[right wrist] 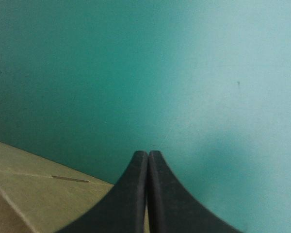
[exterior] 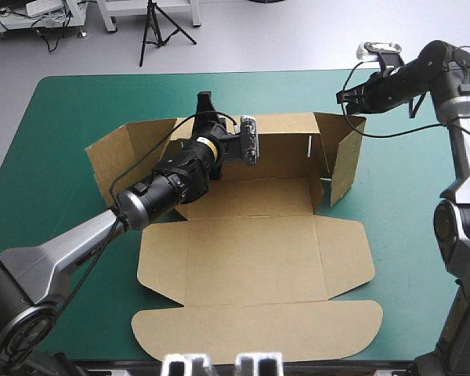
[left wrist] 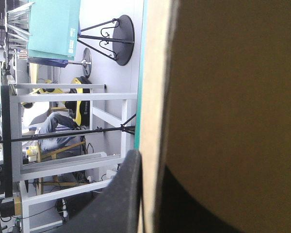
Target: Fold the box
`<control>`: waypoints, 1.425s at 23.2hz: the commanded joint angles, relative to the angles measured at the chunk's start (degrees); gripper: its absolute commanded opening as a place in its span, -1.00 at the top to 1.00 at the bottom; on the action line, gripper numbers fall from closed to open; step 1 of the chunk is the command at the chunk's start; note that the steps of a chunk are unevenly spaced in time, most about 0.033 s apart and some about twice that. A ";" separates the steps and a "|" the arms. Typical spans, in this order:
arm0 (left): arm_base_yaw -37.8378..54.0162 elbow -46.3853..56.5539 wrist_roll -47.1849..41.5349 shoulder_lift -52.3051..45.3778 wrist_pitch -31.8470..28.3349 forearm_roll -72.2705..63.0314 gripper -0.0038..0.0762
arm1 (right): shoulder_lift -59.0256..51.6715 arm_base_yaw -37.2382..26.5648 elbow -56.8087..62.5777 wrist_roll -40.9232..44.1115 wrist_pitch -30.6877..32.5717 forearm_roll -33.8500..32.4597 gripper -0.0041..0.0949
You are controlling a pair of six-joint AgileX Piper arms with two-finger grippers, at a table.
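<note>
The box [exterior: 251, 258] lies in the middle of the teal-green table cover [exterior: 55, 157], half formed: its back wall [exterior: 286, 145] and right side wall [exterior: 345, 164] stand up, while its front panels and rounded lid [exterior: 258, 333] lie flat toward the near edge. The left gripper [exterior: 205, 106] reaches across the box's base to the top of the back wall. The left wrist view shows the left gripper [left wrist: 153, 162] clamped on that board edge, one black finger on each face. The right gripper [exterior: 346, 98] hovers at the box's far right corner, just above the side wall. Its fingers [right wrist: 136, 194] are pressed together with nothing visibly between them, and brown board shows beside them. The main risk is probably the whole sheet sliding or pivoting, since nothing pins the base and any pull on the back wall would drag it. A pull off the score line could also crease or tear the wall. A push from the right gripper may splay the side wall outward rather than tuck it in.
</note>
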 commanded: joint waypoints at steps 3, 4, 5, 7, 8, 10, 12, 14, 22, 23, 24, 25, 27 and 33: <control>-0.19 -1.09 -2.46 -2.44 0.06 1.62 0.93 | -1.55 -0.36 -0.28 -2.62 2.31 6.75 0.96; -0.19 -1.09 -2.77 -2.44 0.06 2.37 0.93 | -2.93 -0.36 1.60 -3.83 2.31 8.59 0.96; -0.19 -1.09 -3.32 -2.44 0.06 3.05 0.93 | -3.54 -0.36 2.39 -4.00 2.31 9.26 0.96; -0.19 -1.09 -3.44 -2.44 0.18 3.16 0.93 | -6.26 -0.36 5.92 -4.41 2.41 10.04 0.96; -0.19 -1.09 -3.44 -2.44 0.27 3.16 0.93 | -6.98 -0.36 7.25 -4.41 2.41 10.04 0.96; -0.19 -1.09 -3.44 -2.44 0.27 3.16 0.93 | -9.14 -0.36 10.91 -5.29 2.41 10.04 0.96; -0.19 -1.09 -3.44 -2.44 0.27 3.16 0.93 | -10.95 -0.36 14.37 -5.74 2.41 10.55 0.96; -0.19 -1.09 -3.44 -2.44 0.27 3.16 0.93 | -13.04 -0.36 19.12 -8.73 2.41 13.86 0.96; -0.19 -1.09 -4.35 -2.44 0.17 2.92 0.93 | -18.12 -0.26 30.41 -23.66 0.06 21.86 0.96; -0.19 -1.09 -4.35 -2.44 0.17 2.69 0.93 | -19.39 0.14 32.52 -25.52 -2.46 22.33 0.96; -0.19 -1.09 -4.35 -2.44 0.17 2.69 0.93 | -20.13 0.46 33.67 -26.22 -4.14 22.51 0.96; -0.19 -1.09 -4.35 -2.44 0.17 2.69 0.93 | -21.42 0.99 35.67 -28.11 -7.01 22.75 0.96; -0.30 -1.09 -4.35 -2.44 0.17 2.69 0.93 | -23.19 2.22 38.95 -30.77 -11.18 23.05 0.96; -1.46 -1.09 -4.35 -2.44 -0.18 2.69 0.93 | -28.52 6.33 50.03 -42.70 -24.29 28.88 0.96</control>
